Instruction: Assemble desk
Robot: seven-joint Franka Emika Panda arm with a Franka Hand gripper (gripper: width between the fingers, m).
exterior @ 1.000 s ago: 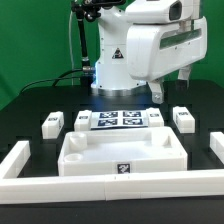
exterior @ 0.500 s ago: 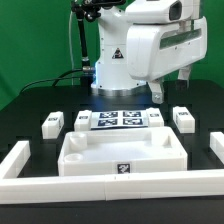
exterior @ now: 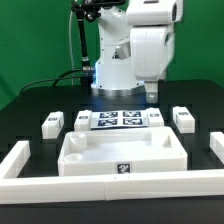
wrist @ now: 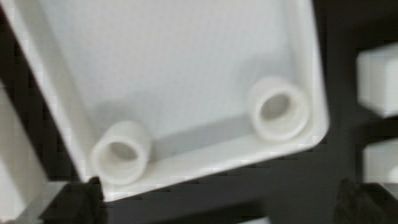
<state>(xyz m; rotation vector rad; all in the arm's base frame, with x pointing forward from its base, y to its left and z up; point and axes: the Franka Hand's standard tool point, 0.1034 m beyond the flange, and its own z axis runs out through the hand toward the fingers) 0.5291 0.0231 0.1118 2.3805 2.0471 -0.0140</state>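
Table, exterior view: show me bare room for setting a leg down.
Bare table lies between desk top and fence bar at the exterior view's left, also beyond the legs. Crowded: the row of legs flanking the marker board.

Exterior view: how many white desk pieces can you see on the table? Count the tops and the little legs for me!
Desk top: 1
Legs: 4
Total: 5 desk pieces
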